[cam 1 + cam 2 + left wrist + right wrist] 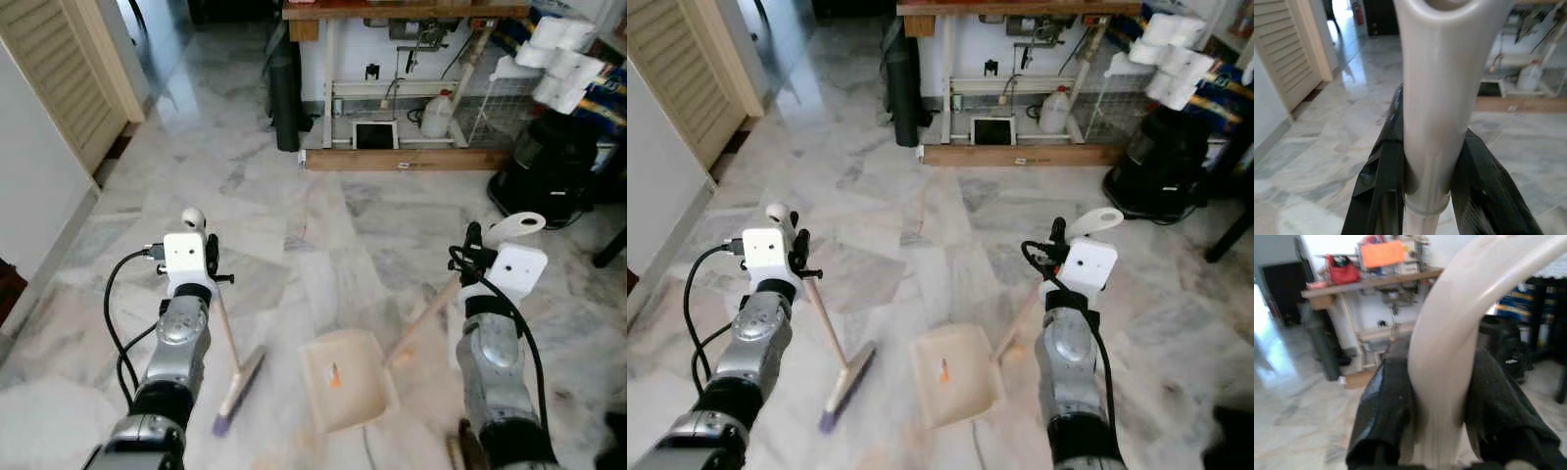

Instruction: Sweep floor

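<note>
A broom with a pale handle (224,328) slants down to its purple-bristled head (239,385) on the marble floor. My left gripper (209,257) is shut on the top of the handle, and the left wrist view shows the handle (1435,98) clamped between the black fingers (1380,191). A cream dustpan (364,403) lies on the floor to the right of the brush, with a small orange scrap (335,375) inside. Its long handle (419,325) rises to my right gripper (472,257), which is shut on it. In the right wrist view the handle's curved top (1449,352) sits between the fingers (1383,416).
A wooden workbench (402,12) stands at the far wall, with a black cylinder (285,93) and a white jug (437,115) under it. At the right are a black appliance (549,166) and paper rolls (563,59). A louvred door (59,78) and a wall close off the left.
</note>
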Motion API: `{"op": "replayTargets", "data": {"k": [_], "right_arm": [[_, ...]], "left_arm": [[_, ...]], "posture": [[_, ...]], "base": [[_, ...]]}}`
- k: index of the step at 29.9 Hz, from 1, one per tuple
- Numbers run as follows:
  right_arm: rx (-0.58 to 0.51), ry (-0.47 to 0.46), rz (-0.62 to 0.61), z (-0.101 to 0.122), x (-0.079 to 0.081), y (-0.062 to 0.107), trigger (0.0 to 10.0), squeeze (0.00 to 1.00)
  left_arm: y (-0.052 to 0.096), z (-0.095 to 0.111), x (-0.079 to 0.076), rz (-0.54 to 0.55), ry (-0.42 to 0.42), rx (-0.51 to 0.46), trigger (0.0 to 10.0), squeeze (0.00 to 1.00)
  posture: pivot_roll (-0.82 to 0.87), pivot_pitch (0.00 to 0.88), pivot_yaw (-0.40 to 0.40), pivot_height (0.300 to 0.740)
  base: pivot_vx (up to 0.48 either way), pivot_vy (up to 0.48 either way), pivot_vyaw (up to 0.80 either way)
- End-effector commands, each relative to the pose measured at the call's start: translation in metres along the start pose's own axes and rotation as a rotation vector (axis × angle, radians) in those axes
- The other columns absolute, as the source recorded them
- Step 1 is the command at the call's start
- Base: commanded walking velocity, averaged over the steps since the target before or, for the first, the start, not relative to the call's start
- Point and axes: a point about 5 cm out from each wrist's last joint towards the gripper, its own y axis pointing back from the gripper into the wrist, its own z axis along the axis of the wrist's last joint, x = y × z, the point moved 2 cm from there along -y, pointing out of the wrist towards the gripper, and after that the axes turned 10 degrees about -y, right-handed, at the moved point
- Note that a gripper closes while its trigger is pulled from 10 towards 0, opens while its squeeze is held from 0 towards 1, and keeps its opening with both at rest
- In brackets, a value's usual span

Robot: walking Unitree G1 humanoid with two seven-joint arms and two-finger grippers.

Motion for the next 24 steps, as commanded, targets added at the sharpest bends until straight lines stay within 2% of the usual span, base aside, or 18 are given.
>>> {"op": "replayTargets", "data": {"k": [1, 20, 24], "right_arm": [[-0.062, -0.014, 0.035, 0.0140, 0.0121, -0.0065, 10.0, 0.00], [-0.054, -0.036, 0.059, 0.0126, 0.0187, -0.0060, 10.0, 0.00], [-0.050, -0.032, 0.061, 0.0123, 0.0188, -0.0063, 10.0, 0.00]], "left_arm": [[-0.0041, 0.0106, 0.0119, 0.029, -0.001, -0.045, 10.0, 0.00], [-0.0039, 0.0107, 0.0134, 0.038, -0.002, -0.045, 10.0, 0.00], [-0.0037, 0.0107, 0.0134, 0.038, 0.000, -0.045, 10.0, 0.00]], "posture": [[-0.06, 0.046, 0.027, 0.740], [-0.06, 0.053, 0.022, 0.740], [-0.06, 0.054, 0.022, 0.740]], "base": [[0.345, 0.000, 0.00], [0.345, 0.000, 0.00], [0.342, 0.000, -0.62]]}}
